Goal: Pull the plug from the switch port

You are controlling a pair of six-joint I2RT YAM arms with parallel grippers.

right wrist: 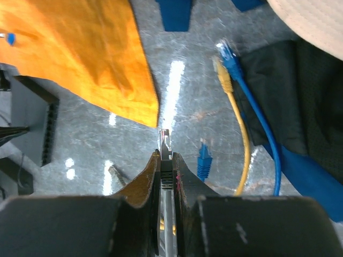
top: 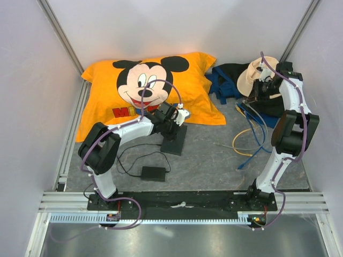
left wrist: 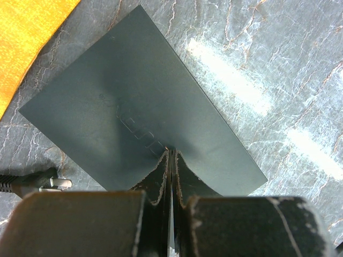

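Two claws over a grey marbled bench (top: 214,160) walled in white panels (top: 32,80). The left claw (left wrist: 170,154), pressed together, touches the switch (left wrist: 134,107) near bench centre; its embossed logo is unreadable. The right claw (right wrist: 167,156), above the far right corner, pinches the plug (right wrist: 165,138). The orange pillow (top: 102,91) reads "MI"; the rest is partly hidden.

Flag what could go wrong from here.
1. The right gripper pinches the grey cable's clear-tipped plug at its fingertips only; it could slip.
2. A loose blue cable and a yellow cable lie beneath; lowering there might snag them.
3. The shut left gripper seems to press the flat matte black switch near its middle; it could skid.
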